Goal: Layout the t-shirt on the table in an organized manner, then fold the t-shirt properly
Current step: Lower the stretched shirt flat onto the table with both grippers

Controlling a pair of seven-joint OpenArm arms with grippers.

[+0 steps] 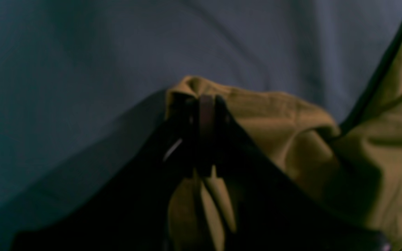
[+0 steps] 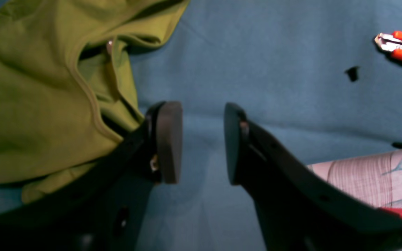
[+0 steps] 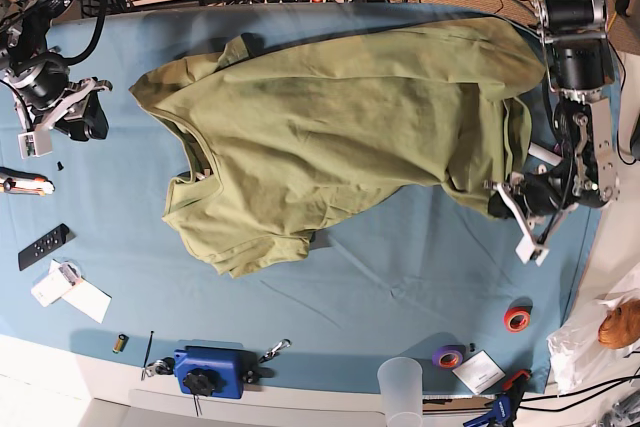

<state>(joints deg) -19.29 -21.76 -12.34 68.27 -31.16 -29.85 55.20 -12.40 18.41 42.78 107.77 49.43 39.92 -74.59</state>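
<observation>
At the left wrist view, your left gripper was clamped on a raised fold of the shirt, above the blue worktop. From the right wrist view, your right gripper stood apart and empty over the worktop, the shirt just beside one pad. Over the base view, the shirt lay spread across the worktop, your left gripper at its hem, your right gripper well clear.
</observation>
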